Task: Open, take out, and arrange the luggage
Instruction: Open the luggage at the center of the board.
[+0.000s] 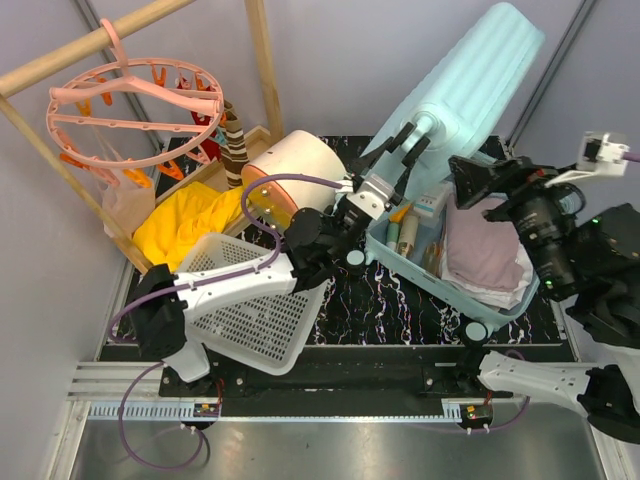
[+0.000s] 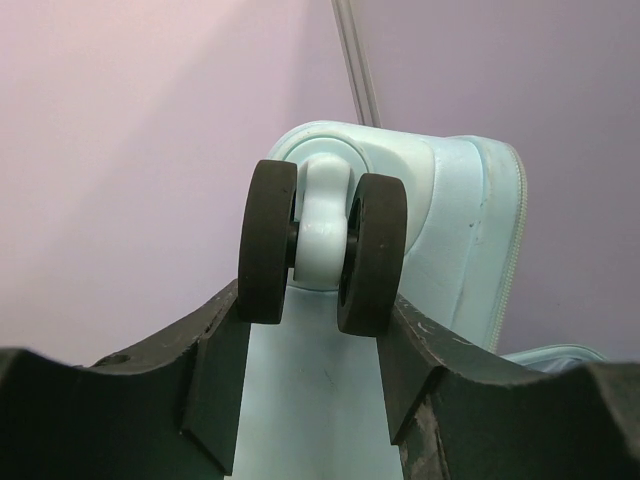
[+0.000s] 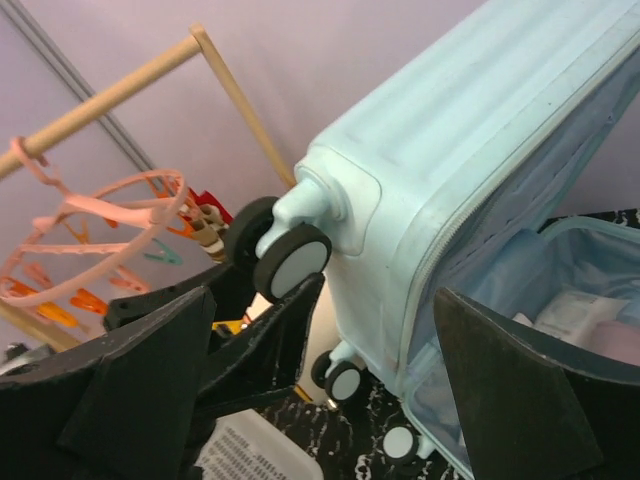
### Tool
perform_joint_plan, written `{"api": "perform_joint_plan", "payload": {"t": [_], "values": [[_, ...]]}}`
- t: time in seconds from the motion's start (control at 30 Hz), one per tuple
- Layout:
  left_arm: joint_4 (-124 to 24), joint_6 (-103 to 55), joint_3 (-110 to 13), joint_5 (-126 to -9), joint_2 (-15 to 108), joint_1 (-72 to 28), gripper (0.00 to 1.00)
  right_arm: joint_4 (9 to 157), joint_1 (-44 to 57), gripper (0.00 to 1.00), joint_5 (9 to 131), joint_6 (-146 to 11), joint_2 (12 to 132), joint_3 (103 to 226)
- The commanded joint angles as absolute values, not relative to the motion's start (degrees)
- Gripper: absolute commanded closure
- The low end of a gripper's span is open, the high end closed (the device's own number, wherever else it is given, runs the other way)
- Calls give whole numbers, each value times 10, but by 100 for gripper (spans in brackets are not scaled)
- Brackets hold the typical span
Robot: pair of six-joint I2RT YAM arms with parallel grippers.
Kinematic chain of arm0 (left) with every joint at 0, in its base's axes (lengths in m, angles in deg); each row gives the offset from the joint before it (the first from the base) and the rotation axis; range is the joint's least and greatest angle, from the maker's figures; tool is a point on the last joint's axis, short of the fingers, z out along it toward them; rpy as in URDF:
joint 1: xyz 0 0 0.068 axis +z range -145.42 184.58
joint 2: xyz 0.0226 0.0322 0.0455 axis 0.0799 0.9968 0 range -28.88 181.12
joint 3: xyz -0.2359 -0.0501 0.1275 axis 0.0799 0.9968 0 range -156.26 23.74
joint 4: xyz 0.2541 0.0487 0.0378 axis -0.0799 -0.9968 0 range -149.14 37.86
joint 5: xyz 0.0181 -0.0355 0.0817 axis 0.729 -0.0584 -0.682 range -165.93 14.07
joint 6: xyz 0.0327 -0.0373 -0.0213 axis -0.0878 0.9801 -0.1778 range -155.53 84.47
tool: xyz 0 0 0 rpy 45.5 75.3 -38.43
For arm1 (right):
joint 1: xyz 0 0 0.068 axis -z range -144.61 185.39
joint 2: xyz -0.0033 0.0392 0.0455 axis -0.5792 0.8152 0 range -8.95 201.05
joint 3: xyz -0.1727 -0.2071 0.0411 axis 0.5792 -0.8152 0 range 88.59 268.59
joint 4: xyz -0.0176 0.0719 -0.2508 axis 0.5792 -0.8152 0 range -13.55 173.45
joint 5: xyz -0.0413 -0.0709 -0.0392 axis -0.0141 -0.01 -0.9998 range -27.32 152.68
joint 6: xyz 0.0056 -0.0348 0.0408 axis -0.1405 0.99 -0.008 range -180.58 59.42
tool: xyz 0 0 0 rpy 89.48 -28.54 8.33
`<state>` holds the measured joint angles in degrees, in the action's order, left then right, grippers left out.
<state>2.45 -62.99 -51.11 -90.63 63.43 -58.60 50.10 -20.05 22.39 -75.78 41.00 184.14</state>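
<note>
The pale mint-blue luggage (image 1: 470,80) lies open on the black marbled table, its ribbed lid (image 3: 470,130) tilted up and back. My left gripper (image 1: 407,150) is shut on the twin black wheel (image 2: 320,245) at the lid's corner, one finger against each outer side. In the left wrist view the gripper (image 2: 315,305) sits just under that wheel. The lower half (image 1: 392,252) holds folded pinkish cloth (image 1: 485,250) and small bottles (image 1: 405,230). My right gripper (image 1: 478,185) hovers open over the lower half by the lid, and in its own view the gripper (image 3: 322,300) holds nothing.
A white perforated basket (image 1: 250,310) sits at the front left under the left arm. Behind it are a cream-and-orange rounded box (image 1: 290,170) and yellow cloth (image 1: 190,225). A pink peg hanger (image 1: 130,110) hangs from a wooden rack (image 1: 262,60) at the back left.
</note>
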Motion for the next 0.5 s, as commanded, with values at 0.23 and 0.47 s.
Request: {"api": "perform_joint_plan", "payload": {"t": [0.23, 0.47], "values": [[18, -564, -484, -988, 573, -527, 100, 353, -57, 0, 438, -704, 675, 2123], [-28, -561, -480, -988, 560, -511, 100, 354, 44, 0, 528, -719, 765, 2319]]}}
